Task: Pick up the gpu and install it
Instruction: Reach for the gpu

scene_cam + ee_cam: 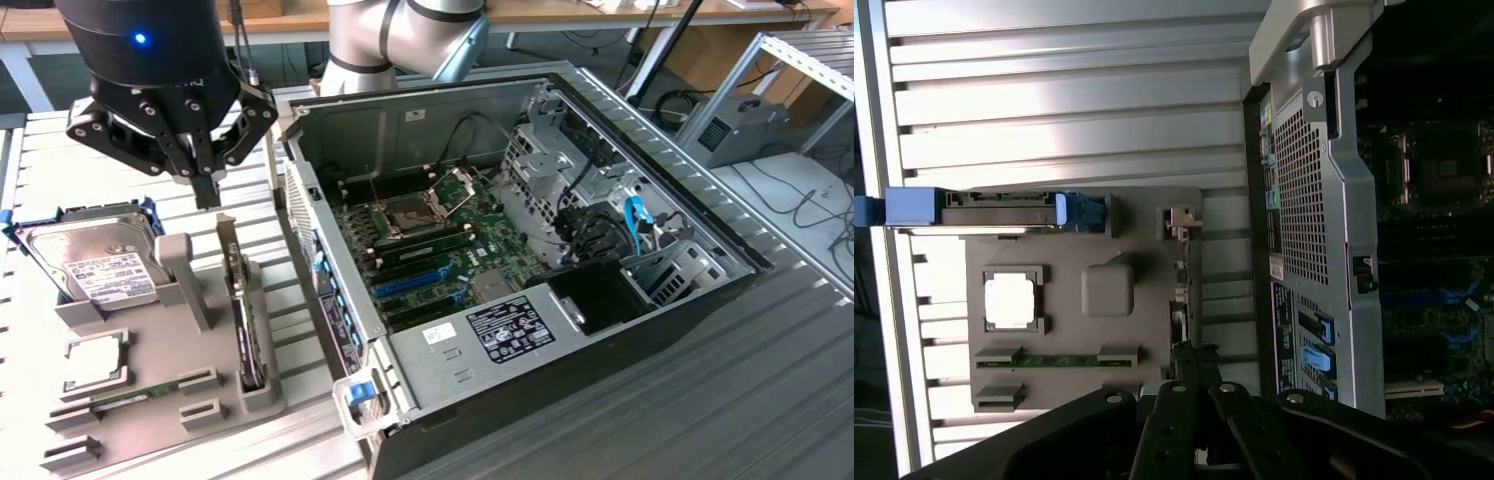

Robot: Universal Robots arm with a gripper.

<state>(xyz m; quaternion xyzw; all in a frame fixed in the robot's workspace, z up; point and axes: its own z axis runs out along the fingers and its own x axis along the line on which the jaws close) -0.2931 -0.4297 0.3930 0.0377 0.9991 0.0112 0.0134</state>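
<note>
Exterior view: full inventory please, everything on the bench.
case: 1, black and silver, open, mid-table
motherboard: 1, green, inside case
holder: 1, grey, at exterior view's left of case
hard drive: 1, silver, white label, blue caddy, in holder
gpu: 1, dark, silver bracket, on edge in holder slot nearest case
CPU: 1, silver, in holder recess
memory stick: 1, green, flat in holder
table: 1, grey slatted metal
arm: 1, silver-grey, behind case
gripper: 1, black, shut, empty, above gpu

Robotics lab: open computer case (pixel 400 120) on slatted aluminium bench (pixel 747 400) (loose cables (pixel 805 205) beyond)
</note>
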